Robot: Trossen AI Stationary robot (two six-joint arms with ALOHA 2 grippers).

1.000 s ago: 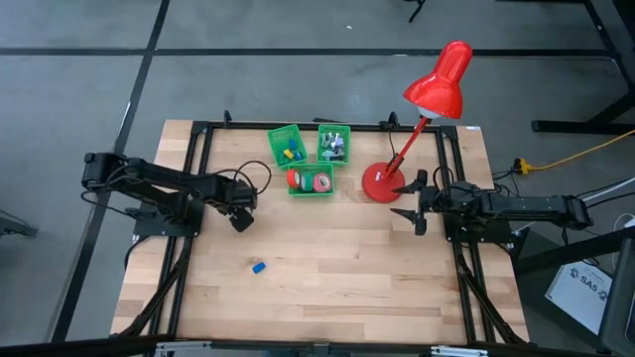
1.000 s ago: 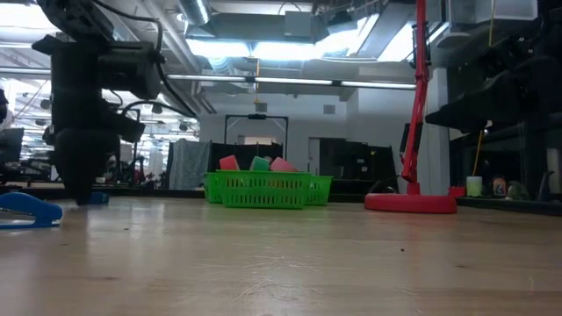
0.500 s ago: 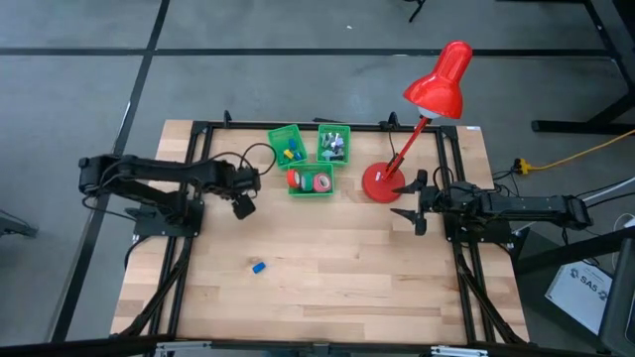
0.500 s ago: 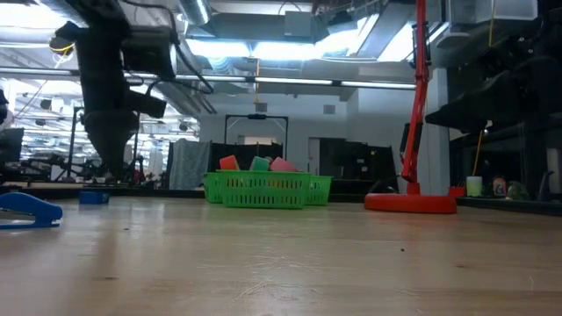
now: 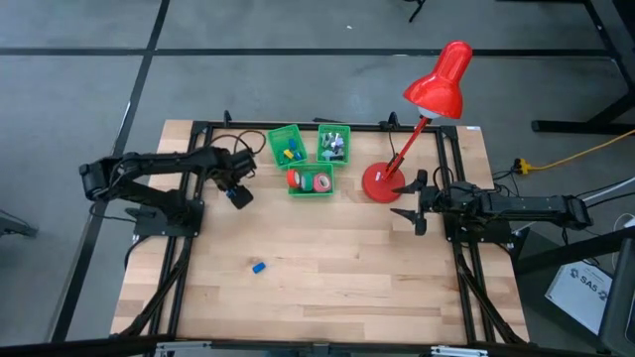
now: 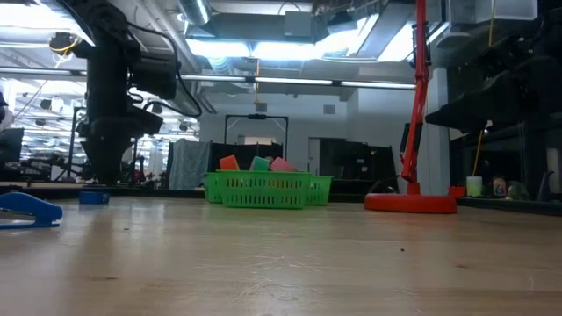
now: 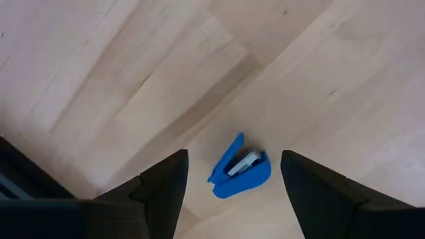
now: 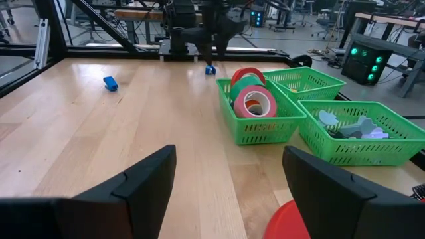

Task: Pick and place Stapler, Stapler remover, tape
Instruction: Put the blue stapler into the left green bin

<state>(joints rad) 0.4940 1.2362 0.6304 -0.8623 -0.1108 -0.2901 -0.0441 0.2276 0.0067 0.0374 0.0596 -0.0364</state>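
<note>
My left gripper (image 5: 240,195) hangs open over the table's left part, fingers pointing down. A small blue stapler (image 7: 239,176) lies on the wood below it, seen between the fingers and clear of them. That stapler (image 6: 92,197) barely shows in the high view. A second blue stapler (image 5: 258,267) lies nearer the front edge. Red, green and pink tape rolls (image 8: 255,103) fill the nearest green basket (image 5: 311,188). Pale staple removers (image 8: 352,126) lie in another basket (image 5: 333,156). My right gripper (image 5: 412,203) waits open at the table's right.
A third green basket (image 5: 273,149) at the back holds small coloured staplers. A red desk lamp stands on its round base (image 5: 380,182) right of the baskets, its head (image 5: 440,84) over the far edge. Bare wood spreads toward the near edge.
My left gripper has risen off the table and swung toward the far edge, closer to the baskets, staying open. The small blue stapler beneath it has stayed where it lay on the wood.
</note>
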